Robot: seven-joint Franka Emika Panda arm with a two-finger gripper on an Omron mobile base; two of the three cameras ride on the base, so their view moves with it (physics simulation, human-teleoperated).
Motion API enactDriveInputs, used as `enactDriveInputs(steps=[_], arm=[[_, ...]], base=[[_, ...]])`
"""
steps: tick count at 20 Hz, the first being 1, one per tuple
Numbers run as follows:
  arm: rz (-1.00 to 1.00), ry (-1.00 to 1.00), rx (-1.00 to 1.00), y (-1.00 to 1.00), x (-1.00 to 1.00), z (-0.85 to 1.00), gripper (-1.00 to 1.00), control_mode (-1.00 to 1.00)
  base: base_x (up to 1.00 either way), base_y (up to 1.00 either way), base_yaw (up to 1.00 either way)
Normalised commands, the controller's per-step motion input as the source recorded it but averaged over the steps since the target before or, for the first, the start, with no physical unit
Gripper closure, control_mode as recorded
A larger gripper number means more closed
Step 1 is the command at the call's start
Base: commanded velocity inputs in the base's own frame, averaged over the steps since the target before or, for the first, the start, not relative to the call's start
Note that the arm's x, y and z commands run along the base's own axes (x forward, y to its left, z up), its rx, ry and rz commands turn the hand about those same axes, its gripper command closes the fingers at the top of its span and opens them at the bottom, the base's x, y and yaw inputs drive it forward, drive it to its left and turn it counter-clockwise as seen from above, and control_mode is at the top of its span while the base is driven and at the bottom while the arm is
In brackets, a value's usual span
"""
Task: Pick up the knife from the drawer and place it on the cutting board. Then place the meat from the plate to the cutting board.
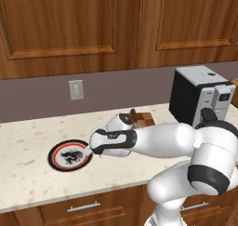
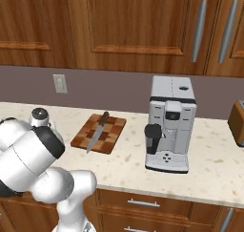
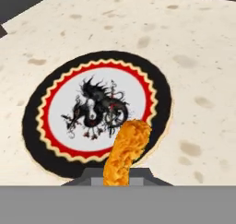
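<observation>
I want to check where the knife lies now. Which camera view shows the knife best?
The right base view: the knife lies in full on the cutting board, handle toward the wall. In the left base view the arm covers most of the board, so I cannot make out the knife there.

Knife diagonal on cutting board; orange meat above plate.

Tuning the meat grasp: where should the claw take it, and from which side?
Grip the meat across its narrow width near the middle, coming from above. It is a long, thin orange lump, so the short axis fits the claw best. Here the claw is already shut on its lower end, over the plate.
</observation>
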Motion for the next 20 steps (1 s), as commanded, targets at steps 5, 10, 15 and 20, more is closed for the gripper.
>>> enactDriveInputs(steps=[5,10,15,20], arm=[[-0.08,0.03,0.0,-0.05,0.0,1.0,1.0,-1.0],[-0.21,0.1,0.0,-0.03,0.0,0.95,1.0,-1.0],[-0.17,0.14,0.01,-0.09,0.0,0.53,1.0,-1.0],[0.0,0.0,0.0,-0.1,-0.01,0.03,1.0,-1.0]], base=[[0.0,0.0,0.0],[0.0,0.0,0.0],[0.0,0.0,0.0],[0.0,0.0,0.0]])
